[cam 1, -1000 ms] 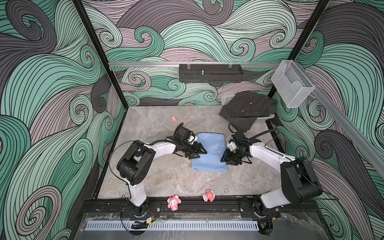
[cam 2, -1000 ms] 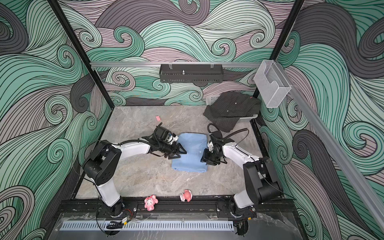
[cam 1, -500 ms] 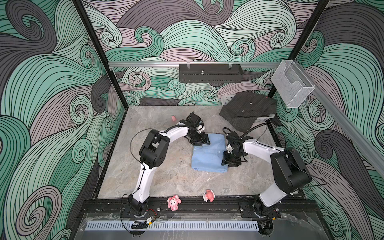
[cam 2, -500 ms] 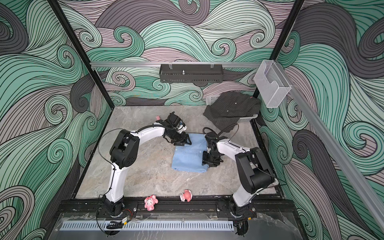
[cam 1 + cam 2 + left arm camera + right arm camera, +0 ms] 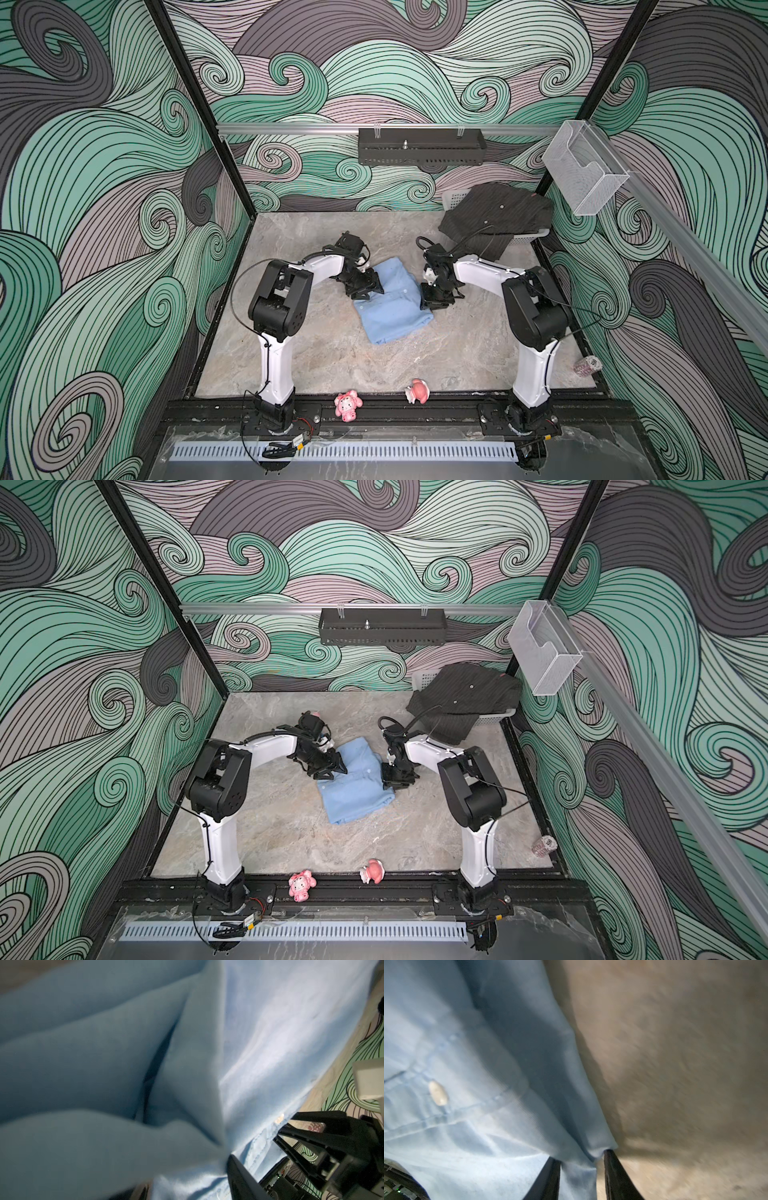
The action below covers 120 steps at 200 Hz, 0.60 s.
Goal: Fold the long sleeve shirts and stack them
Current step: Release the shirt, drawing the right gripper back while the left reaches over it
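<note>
My right end effector point(image 5: 579, 1156) pinches an edge of the light blue shirt point(image 5: 392, 316); whether my left end effector point(image 5: 368, 293) grips, I cannot tell. I'd carry the 2 corners level, slowly.

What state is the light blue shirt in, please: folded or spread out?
Folded: the light blue shirt lies as a compact layered bundle with no sleeves spread out.

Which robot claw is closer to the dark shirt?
Right. The right gripper holds an edge of the blue shirt, just in front of the dark shirt; the left gripper is across the blue shirt, farther away.
</note>
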Tool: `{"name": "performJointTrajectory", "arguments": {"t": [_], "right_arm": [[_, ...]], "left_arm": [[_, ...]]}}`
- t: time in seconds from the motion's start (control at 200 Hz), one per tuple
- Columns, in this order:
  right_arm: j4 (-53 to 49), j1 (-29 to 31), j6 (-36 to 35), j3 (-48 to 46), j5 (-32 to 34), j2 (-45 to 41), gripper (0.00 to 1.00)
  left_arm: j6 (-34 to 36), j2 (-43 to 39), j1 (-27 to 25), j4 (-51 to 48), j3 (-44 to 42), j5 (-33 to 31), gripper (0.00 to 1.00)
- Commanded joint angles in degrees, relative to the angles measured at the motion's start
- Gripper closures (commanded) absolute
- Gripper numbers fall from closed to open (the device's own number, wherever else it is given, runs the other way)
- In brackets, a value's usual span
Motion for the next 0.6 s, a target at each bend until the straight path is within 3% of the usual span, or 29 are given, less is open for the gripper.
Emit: {"name": "performJointTrajectory", "arguments": {"t": [0.0,0.175,0.365,0.48,0.595], "right_arm": [[-0.4,3.1,-1.2,6.8,-2.2,4.7,0.64],[-1.1,4.5,-0.2,15.7,-3.0,8.4,0.63],[-1.5,4.4,-0.6,17.0,0.8,0.8,0.57],[-1.3,4.5,-1.6,13.2,3.6,-8.2,0.56],[2.8,4.7,-2.9,3.7,4.5,-18.6,0.56]], "left_arm": [[-0.8,-1.9,3.1,-2.9,-5.3,-6.7,0.38],[1.6,-7.2,6.3,-5.4,-4.7,-7.7,0.35],[3.5,-19.6,5.9,-5.6,-3.4,-10.6,0.32],[7.1,-29.0,3.1,-6.3,-3.4,-17.8,0.32],[12.2,-35.7,-3.8,-9.2,-3.0,-27.8,0.30]]}}
